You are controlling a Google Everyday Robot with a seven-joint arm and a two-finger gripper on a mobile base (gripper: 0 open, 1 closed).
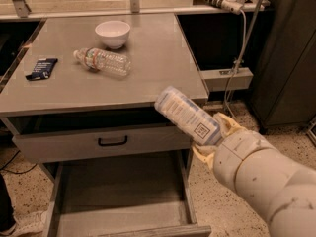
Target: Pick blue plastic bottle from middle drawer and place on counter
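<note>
We are seeing the blue plastic bottle (185, 115) as pale blue-grey, its whitish label showing faint rows of print and a small square dark code mark. The gripper (215, 139), at lower right below the counter's front corner, is clasping it with yellowish fingers (228, 125) on a cream arm (266, 177). We are finding the counter (148, 78) and the middle drawer (118, 191) both plain matte grey. Up top we are noting a white bowl (112, 33), a clear bottle (103, 62) with a red-and-white label, and a dark blue packet (41, 68). The floor (19, 191) is showing beige speckle.
</note>
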